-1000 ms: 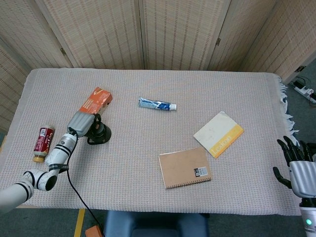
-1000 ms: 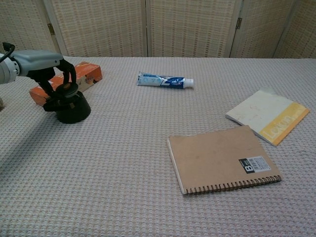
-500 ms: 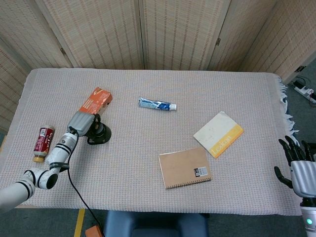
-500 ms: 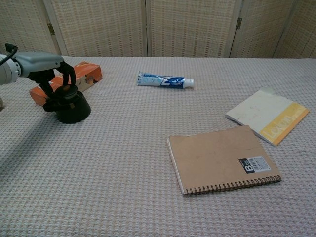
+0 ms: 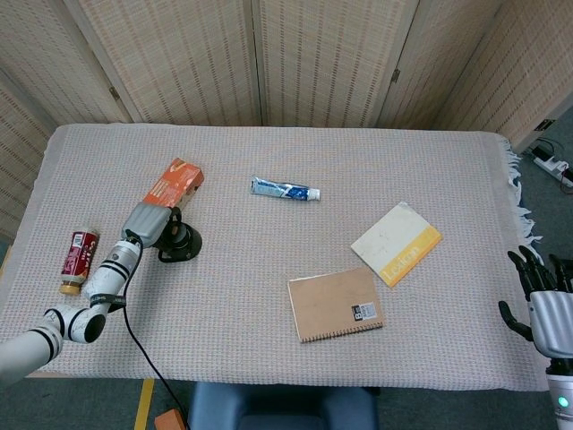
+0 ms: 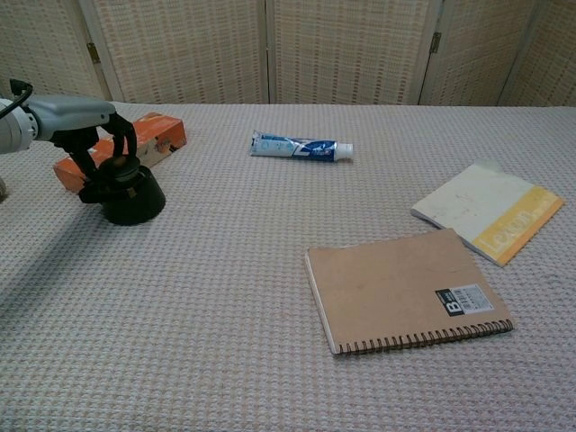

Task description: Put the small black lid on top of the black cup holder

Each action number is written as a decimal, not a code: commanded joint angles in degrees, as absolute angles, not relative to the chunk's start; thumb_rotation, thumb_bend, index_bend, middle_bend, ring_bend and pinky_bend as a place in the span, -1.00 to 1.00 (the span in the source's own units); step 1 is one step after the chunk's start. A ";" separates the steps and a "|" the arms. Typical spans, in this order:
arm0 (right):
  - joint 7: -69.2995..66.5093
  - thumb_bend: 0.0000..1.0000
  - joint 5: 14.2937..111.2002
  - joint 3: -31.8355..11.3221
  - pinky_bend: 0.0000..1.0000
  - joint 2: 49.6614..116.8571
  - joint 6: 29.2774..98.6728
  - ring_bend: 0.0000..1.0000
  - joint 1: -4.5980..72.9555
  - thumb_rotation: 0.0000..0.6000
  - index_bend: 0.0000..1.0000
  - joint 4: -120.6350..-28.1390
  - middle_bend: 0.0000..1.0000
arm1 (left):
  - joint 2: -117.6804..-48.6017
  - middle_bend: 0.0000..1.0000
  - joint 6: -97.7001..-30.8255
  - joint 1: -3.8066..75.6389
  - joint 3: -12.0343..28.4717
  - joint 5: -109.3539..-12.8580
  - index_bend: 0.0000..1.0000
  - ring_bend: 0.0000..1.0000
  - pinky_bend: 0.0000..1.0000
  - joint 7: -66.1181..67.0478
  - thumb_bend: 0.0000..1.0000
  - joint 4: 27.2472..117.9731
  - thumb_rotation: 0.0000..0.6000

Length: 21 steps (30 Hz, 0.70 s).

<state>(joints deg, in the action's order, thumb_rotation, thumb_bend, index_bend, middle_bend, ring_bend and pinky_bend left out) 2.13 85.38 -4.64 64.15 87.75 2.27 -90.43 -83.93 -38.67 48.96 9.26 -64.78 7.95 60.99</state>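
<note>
Right hand holding still
Still out past the table's right edge, right hand (image 5: 546,309) has barely moved; left hand (image 6: 85,126) nudged slightly left over the cup holder (image 6: 132,200).

Yellow-edged booklet (image 6: 489,211), right of the brown spiral notebook (image 6: 405,288): reads "Lexicon", roughly. Notebook's corner label shows a "B". Toothpaste tube (image 6: 301,148), orange box (image 6: 121,148), bottle (image 5: 77,258) print unreadable.
</note>
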 commanded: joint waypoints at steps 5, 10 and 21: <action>2.25 -0.26 85.74 -4.78 -0.91 64.01 87.97 -0.58 2.40 1.00 -0.82 -90.68 -0.80 | -83.41 -0.24 -38.82 48.95 9.29 -64.05 -0.39 0.62 0.66 8.64 -0.58 61.90 1.00; 2.14 -0.26 85.56 -4.76 -0.91 64.11 88.02 -0.58 2.27 1.00 -0.82 -90.58 -0.80 | -83.33 -0.27 -38.82 49.22 9.13 -63.83 -0.43 0.62 0.66 9.56 -0.58 62.41 1.00; 2.27 -0.26 85.85 -4.90 -0.91 64.04 88.00 -0.57 2.50 1.00 -0.82 -90.67 -0.80 | -80.05 -0.35 -40.68 49.13 9.84 -62.17 -0.45 0.61 0.66 11.87 -0.58 68.04 1.00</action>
<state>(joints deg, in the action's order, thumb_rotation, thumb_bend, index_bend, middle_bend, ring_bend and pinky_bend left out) 2.26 85.85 -4.90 64.05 88.00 2.51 -90.66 -80.79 -40.10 49.23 9.53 -62.57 11.56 67.08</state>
